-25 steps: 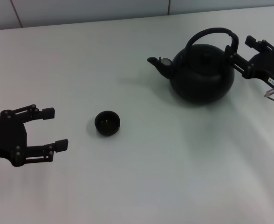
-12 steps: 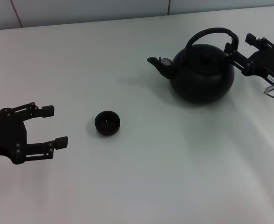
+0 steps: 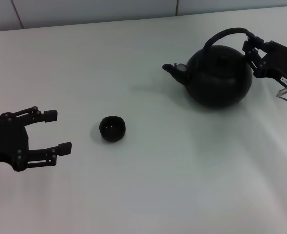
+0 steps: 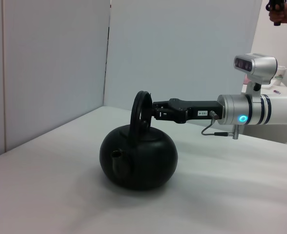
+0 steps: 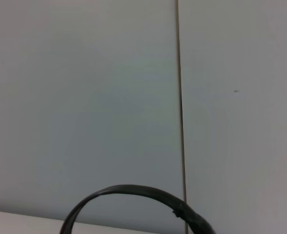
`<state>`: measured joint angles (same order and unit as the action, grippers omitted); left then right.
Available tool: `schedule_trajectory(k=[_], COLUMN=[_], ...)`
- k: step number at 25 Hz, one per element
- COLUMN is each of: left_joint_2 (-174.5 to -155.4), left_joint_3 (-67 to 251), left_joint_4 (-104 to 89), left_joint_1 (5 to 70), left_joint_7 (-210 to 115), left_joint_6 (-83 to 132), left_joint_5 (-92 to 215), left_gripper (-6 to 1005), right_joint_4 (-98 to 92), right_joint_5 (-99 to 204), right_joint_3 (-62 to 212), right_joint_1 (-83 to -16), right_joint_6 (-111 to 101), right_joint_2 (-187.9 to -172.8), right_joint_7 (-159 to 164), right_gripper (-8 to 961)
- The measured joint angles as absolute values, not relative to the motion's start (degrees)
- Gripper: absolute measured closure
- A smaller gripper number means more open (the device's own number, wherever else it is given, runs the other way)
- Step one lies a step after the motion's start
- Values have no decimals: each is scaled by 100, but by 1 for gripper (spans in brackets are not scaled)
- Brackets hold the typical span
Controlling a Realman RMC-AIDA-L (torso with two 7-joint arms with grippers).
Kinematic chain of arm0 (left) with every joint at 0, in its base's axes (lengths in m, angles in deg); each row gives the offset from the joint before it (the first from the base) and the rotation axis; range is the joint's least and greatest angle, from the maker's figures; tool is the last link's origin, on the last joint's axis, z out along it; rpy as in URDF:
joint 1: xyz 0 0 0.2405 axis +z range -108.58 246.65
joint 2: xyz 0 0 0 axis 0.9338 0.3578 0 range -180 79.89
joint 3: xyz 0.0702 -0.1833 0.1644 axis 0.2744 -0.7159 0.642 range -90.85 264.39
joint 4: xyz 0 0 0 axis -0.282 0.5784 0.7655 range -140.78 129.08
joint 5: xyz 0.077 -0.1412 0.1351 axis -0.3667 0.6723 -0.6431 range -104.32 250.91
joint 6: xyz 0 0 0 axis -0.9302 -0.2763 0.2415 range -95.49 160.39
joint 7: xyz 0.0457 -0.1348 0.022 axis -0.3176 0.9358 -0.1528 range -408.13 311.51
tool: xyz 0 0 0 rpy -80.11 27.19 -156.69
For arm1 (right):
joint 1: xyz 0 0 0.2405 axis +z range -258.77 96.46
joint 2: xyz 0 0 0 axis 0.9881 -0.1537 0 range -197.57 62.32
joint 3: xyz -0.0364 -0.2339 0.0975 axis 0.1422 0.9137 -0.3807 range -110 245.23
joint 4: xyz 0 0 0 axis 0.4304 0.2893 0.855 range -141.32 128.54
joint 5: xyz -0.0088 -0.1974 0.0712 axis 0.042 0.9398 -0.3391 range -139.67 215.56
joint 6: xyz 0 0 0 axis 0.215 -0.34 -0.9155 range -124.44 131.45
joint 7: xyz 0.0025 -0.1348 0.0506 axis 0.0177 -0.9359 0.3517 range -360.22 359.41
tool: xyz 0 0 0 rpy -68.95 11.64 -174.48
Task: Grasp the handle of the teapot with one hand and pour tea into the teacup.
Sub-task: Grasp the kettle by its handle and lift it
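A: From the head, where's the teapot [image 3: 220, 75]?
B: Far right on the table [image 3: 148, 185], spout toward the teacup [image 3: 112, 128], which sits well apart. The right gripper [image 3: 251, 46] has its jaws clamped on the handle [image 3: 226, 33]. The left gripper [image 3: 58, 131] waits near the cup, jaws apart.

A: And the left wrist?
B: The pot [image 4: 138, 157] rests on the table, with the right gripper [image 4: 152, 111] pinching the handle [image 4: 139, 109] near its top.

A: Right wrist?
B: Only the handle's arc [image 5: 133, 195] against the wall [image 5: 85, 97].
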<state>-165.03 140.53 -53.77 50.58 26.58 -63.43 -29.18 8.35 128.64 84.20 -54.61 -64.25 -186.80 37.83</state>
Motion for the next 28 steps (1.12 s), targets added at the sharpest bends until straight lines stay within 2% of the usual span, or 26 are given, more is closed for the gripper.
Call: schedule_trajectory(k=[14,28], left_joint_2=[-16501,-16490], left_joint_3=[14047,14039], left_joint_4=[-5375,-5375], left_joint_1=[5062,5085], left_joint_7=[2656,2609], left_joint_6=[-6345,-6344], left_joint_5=[-2918,-2927], left_gripper=[133,133], right_joint_4=[835,894], right_joint_5=[12864,12890], right_joint_3=[8423,8488], right_joint_1=[-5461,-5200], right_joint_6=[-6426,-6494], right_joint_2=[-18680,-18658], right_joint_7=[3783,3335], right_gripper=[853,861])
